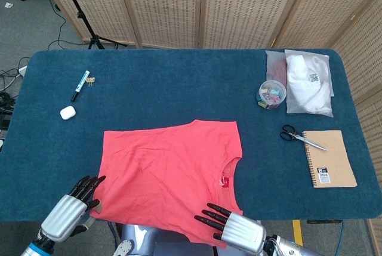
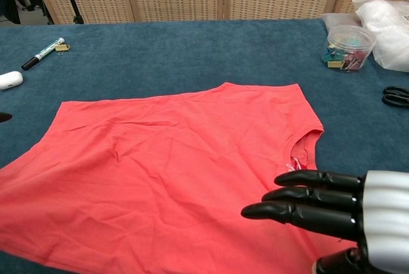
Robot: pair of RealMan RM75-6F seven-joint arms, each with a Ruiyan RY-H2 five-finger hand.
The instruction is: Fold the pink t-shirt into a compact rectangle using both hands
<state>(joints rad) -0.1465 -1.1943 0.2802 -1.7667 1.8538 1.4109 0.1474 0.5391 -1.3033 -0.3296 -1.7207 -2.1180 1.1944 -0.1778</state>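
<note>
Blue-felt table (image 1: pixel 179 83), wicker screens behind. Head view: pink t-shirt's near side is held up off the table, past the near edge. Left hand (image 1: pixel 74 205) at the shirt's near-left corner, right hand (image 1: pixel 233 226) at its near-right corner, fingers stretched over the cloth; both hold it. Marker (image 1: pixel 80 85) and earbud case (image 1: pixel 68 112) far left; scissors (image 1: pixel 301 136), notebook (image 1: pixel 328 158), clip jar (image 1: pixel 272 93) right. Chest view: right hand's fingers (image 2: pixel 300 205) extended together above the shirt.

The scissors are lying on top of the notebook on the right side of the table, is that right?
Not quite. The scissors lie with their handles on the table just left of the notebook, only the blades on top of it. They are on the right side, as the head view shows.
</note>
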